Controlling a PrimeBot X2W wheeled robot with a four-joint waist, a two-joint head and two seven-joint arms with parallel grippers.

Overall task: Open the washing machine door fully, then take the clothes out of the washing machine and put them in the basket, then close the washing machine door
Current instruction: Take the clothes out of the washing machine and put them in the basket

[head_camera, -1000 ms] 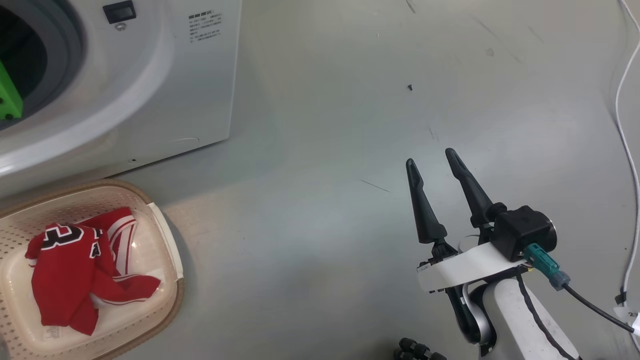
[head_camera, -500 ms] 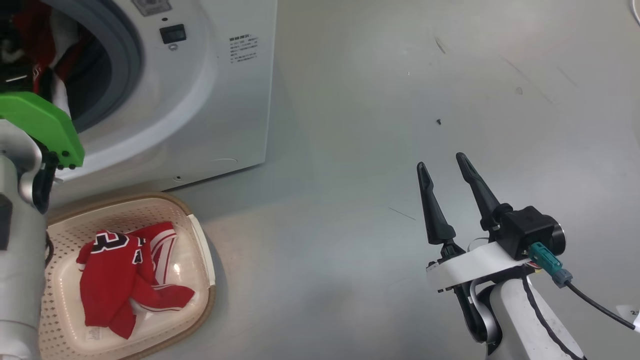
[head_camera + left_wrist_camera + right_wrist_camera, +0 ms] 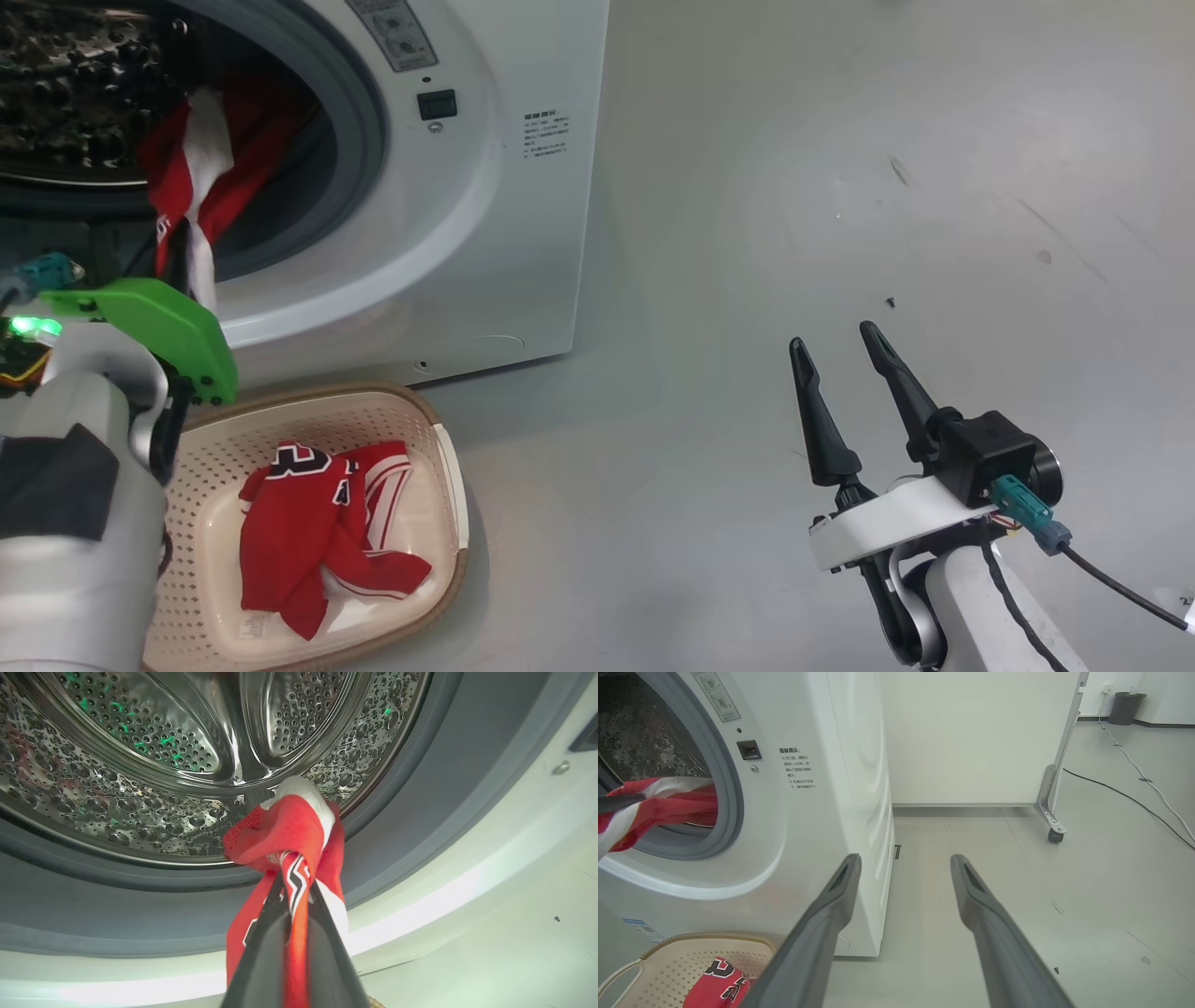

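The white washing machine (image 3: 504, 215) stands with its port open; its door is out of view. In the left wrist view my left gripper (image 3: 295, 877) is shut on a red and white jersey (image 3: 285, 830), which hangs at the grey rubber ring in front of the steel drum (image 3: 140, 765). The same jersey (image 3: 191, 177) drapes out of the port above my left arm's green part (image 3: 149, 322). Below it the cream basket (image 3: 446, 467) holds another red jersey (image 3: 317, 532). My right gripper (image 3: 832, 335) hangs open and empty over the floor, well right of the machine.
Grey floor (image 3: 794, 187) stretches to the right of the washer. A white partition on casters (image 3: 1050, 830) stands behind it. Cables (image 3: 1134, 798) run across the floor at the far right, near a grey bin (image 3: 1125, 707).
The head camera has turned, shifting the whole picture right and down, so the port, the hanging jersey and my left arm have come into view. The right gripper stays open.
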